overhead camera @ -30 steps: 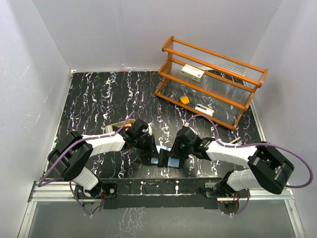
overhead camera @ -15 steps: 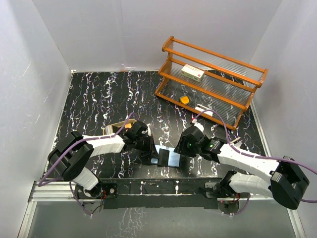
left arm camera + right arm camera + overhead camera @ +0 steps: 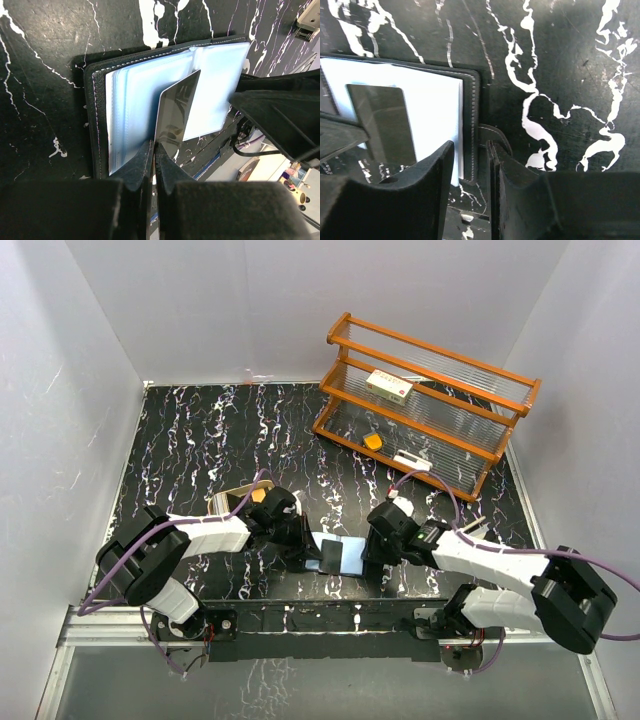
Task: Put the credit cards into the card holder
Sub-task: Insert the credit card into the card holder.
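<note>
The wallet (image 3: 345, 554) lies open on the bench (image 3: 200, 440) near its front edge, between the two arms, its pale blue inside facing up and its black cover showing as a border around it. The left end effector (image 3: 154, 150) is pressed together on the lower edge of a dark card (image 3: 175, 115), pinching it so that it stands tilted over the blue pages; its far corner reaches the middle fold of the wallet. From above, this end effector sits at the wallet's left side. The right end effector (image 3: 470, 155) is at the wallet's opposite side: its two fingers (image 3: 435, 170) stand close together with the stitched right edge of the cover and a small black tab between them. I cannot tell whether they actually clamp that edge or only straddle it.
</note>
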`<control>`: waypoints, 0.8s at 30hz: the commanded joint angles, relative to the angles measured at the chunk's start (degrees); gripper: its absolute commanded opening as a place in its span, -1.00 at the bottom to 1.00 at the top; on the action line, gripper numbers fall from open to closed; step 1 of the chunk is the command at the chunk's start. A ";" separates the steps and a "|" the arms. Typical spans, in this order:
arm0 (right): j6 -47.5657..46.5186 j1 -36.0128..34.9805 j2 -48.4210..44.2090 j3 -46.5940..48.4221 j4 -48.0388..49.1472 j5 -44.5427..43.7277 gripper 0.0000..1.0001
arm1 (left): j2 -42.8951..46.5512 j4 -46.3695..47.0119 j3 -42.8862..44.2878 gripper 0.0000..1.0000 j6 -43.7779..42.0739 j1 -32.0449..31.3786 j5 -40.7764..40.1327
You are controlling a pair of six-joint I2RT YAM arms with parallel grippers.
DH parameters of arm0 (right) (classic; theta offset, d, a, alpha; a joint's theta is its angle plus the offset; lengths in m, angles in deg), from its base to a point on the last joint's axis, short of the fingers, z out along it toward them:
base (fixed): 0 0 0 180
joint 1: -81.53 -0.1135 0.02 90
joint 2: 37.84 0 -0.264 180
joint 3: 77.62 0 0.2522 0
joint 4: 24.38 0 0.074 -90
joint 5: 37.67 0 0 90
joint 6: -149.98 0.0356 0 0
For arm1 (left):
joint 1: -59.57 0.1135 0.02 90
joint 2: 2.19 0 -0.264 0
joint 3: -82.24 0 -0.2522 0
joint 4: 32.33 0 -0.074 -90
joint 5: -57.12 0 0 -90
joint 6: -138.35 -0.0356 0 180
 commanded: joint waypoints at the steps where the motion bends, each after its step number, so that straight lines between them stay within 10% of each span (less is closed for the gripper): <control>1: -0.26 -0.13 2.39 -0.56 3.43 0.30 -0.43 | 0.97 -1.34 0.65 -1.00 -0.89 -0.18 -1.74; 24: -1.21 -0.17 4.81 -2.66 7.55 1.57 -0.58 | -1.85 -8.53 7.84 -1.00 -2.72 -0.17 -4.65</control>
